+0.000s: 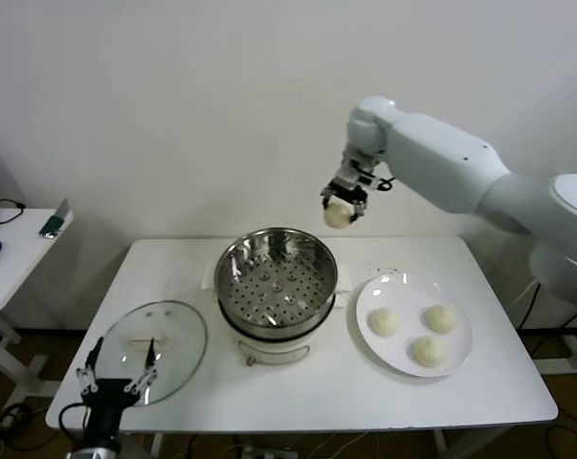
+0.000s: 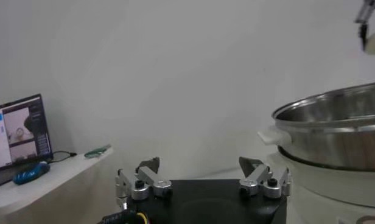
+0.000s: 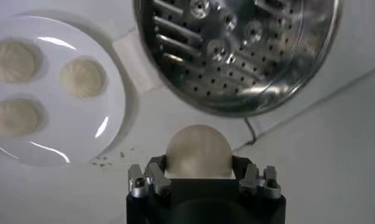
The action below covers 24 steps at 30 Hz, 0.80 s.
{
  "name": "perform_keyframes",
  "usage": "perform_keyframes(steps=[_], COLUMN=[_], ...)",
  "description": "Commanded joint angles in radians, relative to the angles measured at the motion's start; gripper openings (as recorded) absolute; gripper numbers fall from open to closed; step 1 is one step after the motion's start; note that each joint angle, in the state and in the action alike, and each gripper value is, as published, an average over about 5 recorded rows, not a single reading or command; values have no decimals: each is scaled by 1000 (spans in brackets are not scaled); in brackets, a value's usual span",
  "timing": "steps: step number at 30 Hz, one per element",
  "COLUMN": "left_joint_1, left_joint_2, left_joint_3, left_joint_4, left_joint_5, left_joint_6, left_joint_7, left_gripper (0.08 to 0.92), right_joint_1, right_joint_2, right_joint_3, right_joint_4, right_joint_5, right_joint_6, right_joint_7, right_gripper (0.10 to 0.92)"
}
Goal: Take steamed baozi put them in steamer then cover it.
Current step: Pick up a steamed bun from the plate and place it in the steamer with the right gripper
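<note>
- Above the far right rim of the steamer (image 1: pixel 277 284), the right end effector (image 1: pixel 343 204) grips one baozi (image 1: pixel 338 215); released here, it could miss the basket.
- Three baozi (image 1: pixel 426 334) wait on the plate (image 1: pixel 369 330), right.
- Left end effector (image 1: pixel 116 377) hangs wide by the cover (image 1: pixel 152 350) at the desk (image 1: pixel 479 382) edge; an early lift could collide.

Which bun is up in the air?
The bun held in the right end effector, raised behind the steamer. The other three buns lie on the plate.
</note>
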Motion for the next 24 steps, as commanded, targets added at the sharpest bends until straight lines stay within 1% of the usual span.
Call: perform_keyframes(steps=[1,8,17,20,24], left_joint_1=[29,55,57,56,54], left_joint_2=[-2,1,3,4,6], left_joint_3=[-6,-19,-21,-21,-22], left_joint_4=[-13,-21,9,14,20], left_joint_5=[-52,-69,-68,-68,-67], left_joint_6=[11,3,-14,-16,-16], left_joint_7=[0,2,3,3,2], left_gripper=[823,823,823,823,823], right_joint_1=[-31,-158,-227,-240,-249], right_joint_2=[166,230,245,244,244], right_joint_3=[-21,22,61,70,72], right_joint_4=[32,-33,-63,-75,-85], right_joint_5=[-80,-280,-463,-495,-474], right_joint_6=[94,150,179,181,165], right_joint_7=[4,58,115,121,115], right_gripper=[696,696,696,696,699])
